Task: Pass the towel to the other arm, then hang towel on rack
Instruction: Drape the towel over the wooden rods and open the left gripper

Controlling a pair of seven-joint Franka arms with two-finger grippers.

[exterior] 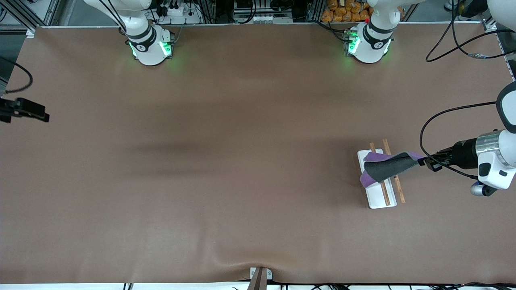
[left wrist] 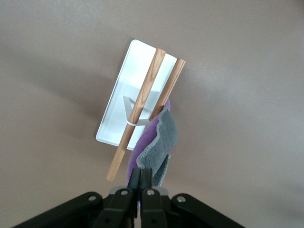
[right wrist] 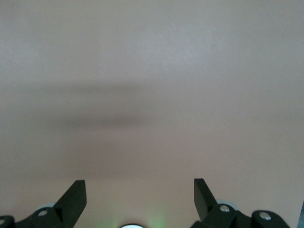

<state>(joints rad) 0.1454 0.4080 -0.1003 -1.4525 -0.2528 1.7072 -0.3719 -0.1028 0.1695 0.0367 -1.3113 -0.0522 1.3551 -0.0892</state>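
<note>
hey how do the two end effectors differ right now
The left end effector is shut on the towel; the right end effector is open and holds nothing. The left one is beside the rack, with the towel draped across its rods; the right one sees only bare table and also shows at the far left edge of the front view. Both have dark two-finger jaws.

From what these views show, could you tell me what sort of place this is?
Most likely a robotics lab bench. Two white arm bases are bolted along one edge of a brown-covered table, cables and metal framing run along that edge, and the only props are a small rack and towel.
</note>
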